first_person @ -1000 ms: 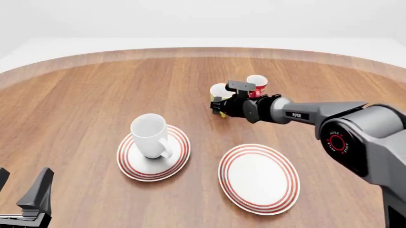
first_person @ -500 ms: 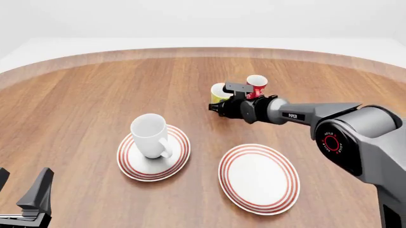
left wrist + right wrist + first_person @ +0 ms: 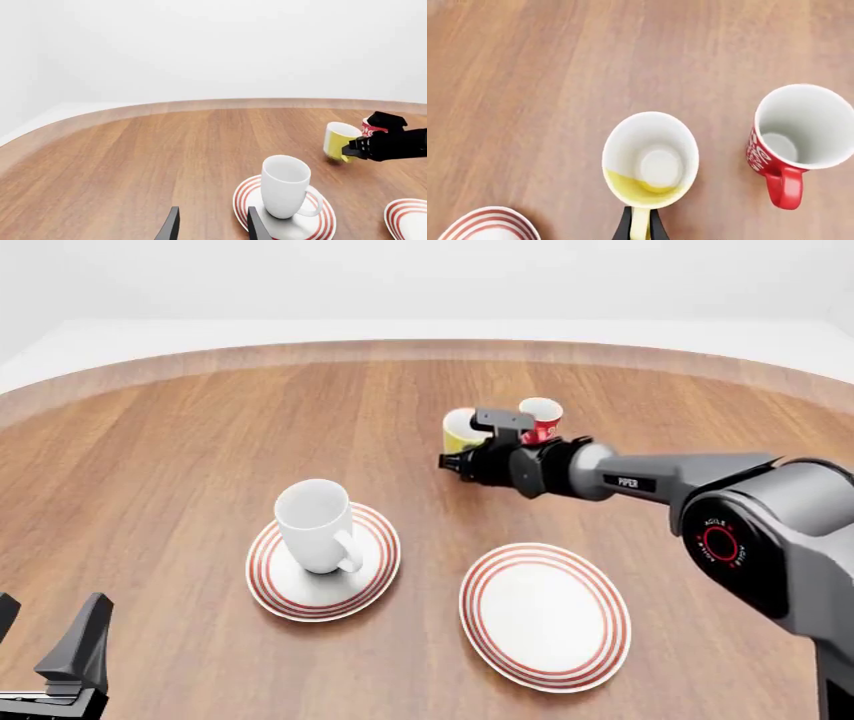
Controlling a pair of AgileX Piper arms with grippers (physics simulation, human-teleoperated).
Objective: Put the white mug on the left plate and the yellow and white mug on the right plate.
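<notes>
The white mug [image 3: 316, 525] stands upright on the left plate [image 3: 274, 585]; both also show in the left wrist view, the mug [image 3: 285, 186] on the plate [image 3: 243, 199]. The right plate [image 3: 545, 615] is bare. The yellow and white mug [image 3: 462, 429] is at the far middle of the table. My right gripper [image 3: 457, 462] is shut on its yellow handle, which the right wrist view shows pinched between the fingers [image 3: 639, 225] below the mug [image 3: 650, 157]. My left gripper [image 3: 54, 660] is open and empty at the near left.
A red mug with white lettering [image 3: 541, 418] stands just right of the yellow mug, close to my right wrist; it shows in the right wrist view [image 3: 797, 135] with its handle. The wooden table's curved far edge [image 3: 427, 348] runs behind them.
My right gripper has shifted slightly up and away at the yellow mug's handle, and the mug has moved a little with it. The left arm and the white mug have not moved.
</notes>
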